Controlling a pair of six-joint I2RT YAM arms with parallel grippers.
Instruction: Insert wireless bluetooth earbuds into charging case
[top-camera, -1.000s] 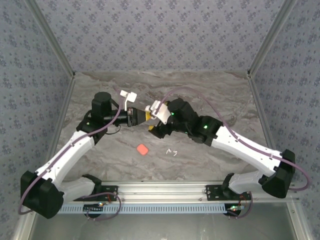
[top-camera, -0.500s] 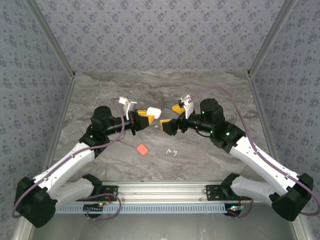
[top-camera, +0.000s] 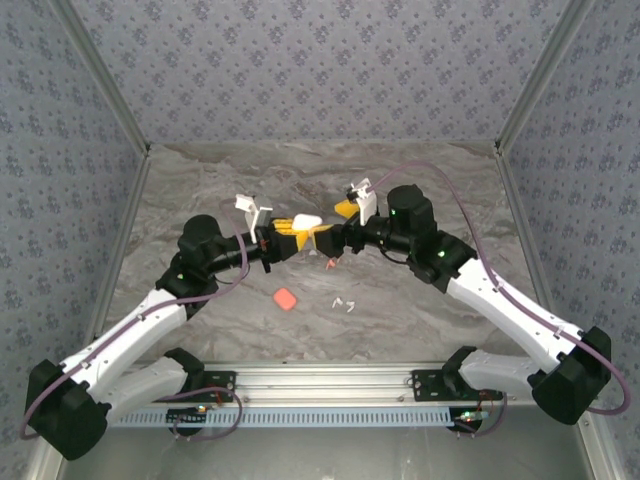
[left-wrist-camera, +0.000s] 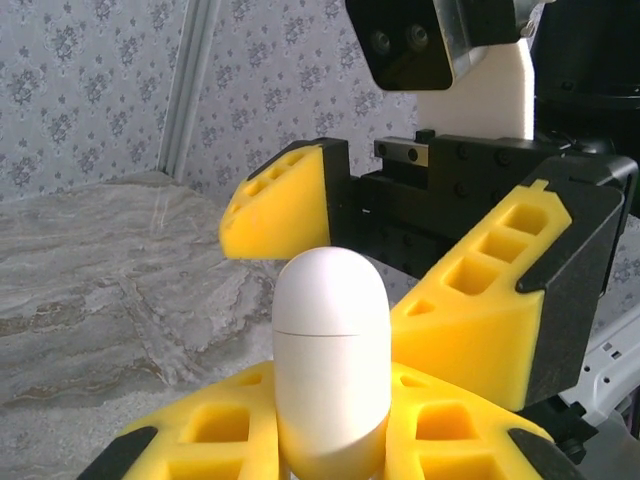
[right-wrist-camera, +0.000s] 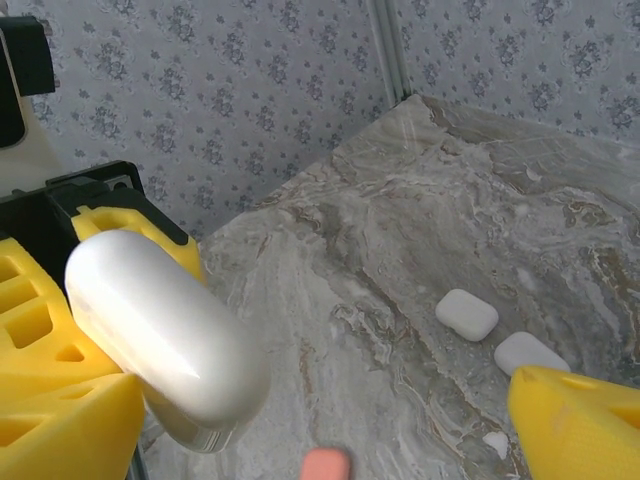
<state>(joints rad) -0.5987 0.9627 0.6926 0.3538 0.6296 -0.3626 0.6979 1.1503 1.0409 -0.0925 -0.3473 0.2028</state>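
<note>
On marbled grey tabletop (top-camera: 220, 175): two tiny white earbuds (top-camera: 350, 306), one coral case (top-camera: 286, 299). In clenched left hand (top-camera: 295, 232): closed white plastic capsule case (left-wrist-camera: 330, 370). Right hand (top-camera: 336, 230) released.

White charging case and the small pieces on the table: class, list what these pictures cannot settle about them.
- White charging case: left wrist view, base hidden between the yellow jaws.
- White earbuds: top view, too small to count.
- Coral-red object: right wrist view, blurred, cut by the bottom edge.

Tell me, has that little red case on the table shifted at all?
No. The red case sits where it did, same gap to the metal rail and white earbuds.
</note>
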